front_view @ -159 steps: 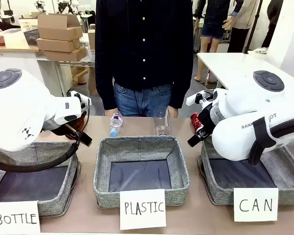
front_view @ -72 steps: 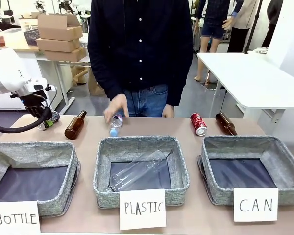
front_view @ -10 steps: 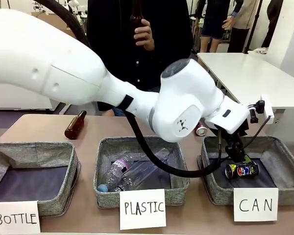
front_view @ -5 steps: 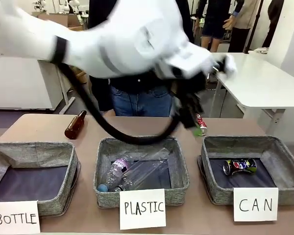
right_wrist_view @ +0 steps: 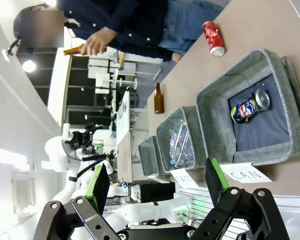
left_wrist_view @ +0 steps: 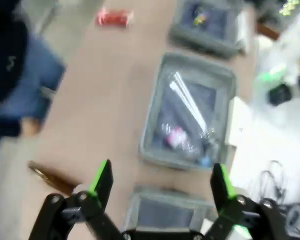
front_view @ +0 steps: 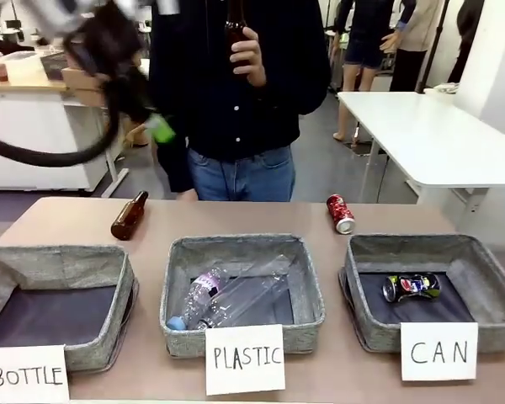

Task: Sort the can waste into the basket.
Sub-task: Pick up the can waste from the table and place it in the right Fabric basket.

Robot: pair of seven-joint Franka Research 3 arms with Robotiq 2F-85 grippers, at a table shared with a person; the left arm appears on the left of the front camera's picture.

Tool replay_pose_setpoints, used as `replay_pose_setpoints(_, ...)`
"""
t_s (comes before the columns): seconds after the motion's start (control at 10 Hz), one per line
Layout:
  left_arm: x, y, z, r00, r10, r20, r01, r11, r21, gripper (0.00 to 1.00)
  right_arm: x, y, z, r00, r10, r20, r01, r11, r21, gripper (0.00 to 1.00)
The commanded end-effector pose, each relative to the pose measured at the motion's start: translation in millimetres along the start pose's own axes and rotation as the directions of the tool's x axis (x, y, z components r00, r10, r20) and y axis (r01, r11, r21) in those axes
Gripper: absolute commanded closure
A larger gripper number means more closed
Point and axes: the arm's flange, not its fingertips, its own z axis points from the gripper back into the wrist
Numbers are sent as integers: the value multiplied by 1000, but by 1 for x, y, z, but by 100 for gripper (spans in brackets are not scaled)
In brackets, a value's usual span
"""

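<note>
While the two tools hang up high, one can already lies in the basket (front_view: 364, 330) with the white "CAN" card (front_view: 438, 351), at the right end of the row. This black can (front_view: 411, 287) has yellow-green patches and a silver end, with a round red, white and blue mark. It is small, shiny and a bit dented, and it lies on its side on the dark floor, apart from all four walls. The red can (front_view: 341, 214) has white letters. It lies on the brown tabletop (front_view: 261, 217) just behind the basket's back left corner, not touching it, with bare room all around it.

All the baskets are soft grey cloth boxes with open tops. The middle basket (front_view: 244, 251) holds clear plastic bottles (front_view: 236, 299). A brown glass bottle (front_view: 129, 216) lies on the tabletop behind the left basket (front_view: 59, 257). The person's hand (front_view: 248, 55) holds up another brown bottle.

The left tool (left_wrist_view: 161, 170) is high over the tabletop, its green-tipped fingers spread wide with nothing between them. In the front view it is a blur at the top left. The right tool (right_wrist_view: 156, 170) is also spread wide and holds nothing, well away from the baskets.
</note>
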Motion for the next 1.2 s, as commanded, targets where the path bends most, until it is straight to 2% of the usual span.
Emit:
replay_pose_setpoints(0.0,-107,38,78,967,231,111,-231,973,-11,0,1,2,-1,1000,5,9,-5,1000,19,0)
replay_pose_setpoints(0.2,-178,62,104,888,434,153,-440,898,0,0,1,2,-1,1000,5,9,-5,1000,19,0)
replay_pose_setpoints(0.3,-210,64,107,838,527,137,-533,846,2,0,1,2,-1,1000,5,9,-5,1000,19,0)
replay_pose_setpoints(0.4,-243,65,108,773,617,146,-619,785,-39,0,1,2,-1,1000,5,9,-5,1000,19,0)
replay_pose_setpoints(0.6,-298,59,100,653,707,272,-684,705,-189,0,1,2,-1,1000,5,9,-5,1000,19,0)
replay_pose_setpoints(0.7,-274,69,116,775,612,158,-615,788,-34,0,1,2,-1,1000,5,9,-5,1000,19,0)
replay_pose_setpoints(1.1,-274,69,116,775,612,158,-615,788,-34,0,1,2,-1,1000,5,9,-5,1000,19,0)
